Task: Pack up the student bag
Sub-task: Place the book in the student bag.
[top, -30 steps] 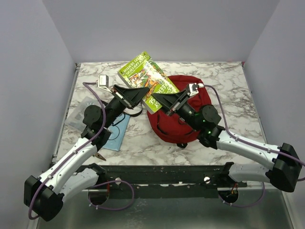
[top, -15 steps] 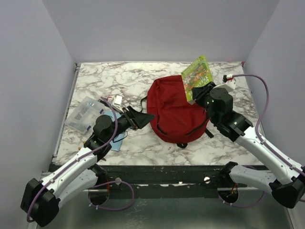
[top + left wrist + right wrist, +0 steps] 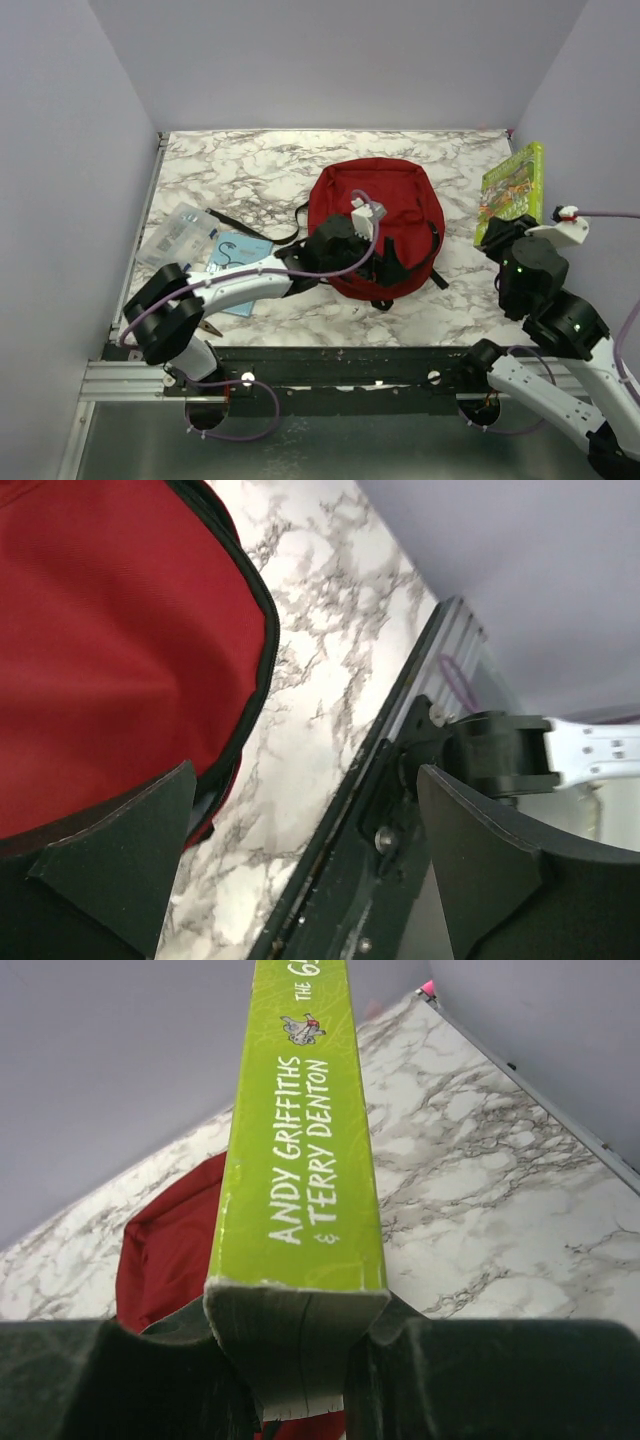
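Note:
The student bag [image 3: 372,215], a dark-red backpack, lies flat in the middle of the marble table. My left arm reaches across from the left, and its gripper [image 3: 390,267] hovers at the bag's near edge. In the left wrist view the left gripper [image 3: 300,870] is open, with only tabletop and the front rail between its fingers [image 3: 120,865]; the bag [image 3: 110,650] sits beside the left finger. My right gripper [image 3: 504,238] is at the far right, shut on a green book [image 3: 513,188] held upright. The book's spine [image 3: 300,1160] rises from the right gripper [image 3: 300,1370].
A clear plastic pouch [image 3: 180,232] and a blue booklet [image 3: 238,258] lie at the left. A black strap [image 3: 255,232] trails from the bag toward them. Grey walls close in the table on three sides, and the right wall is close to the book.
The right arm has carried the green book from over the bag to the table's right edge. The left arm let go, swung right to the bag's near edge and opened its jaws.

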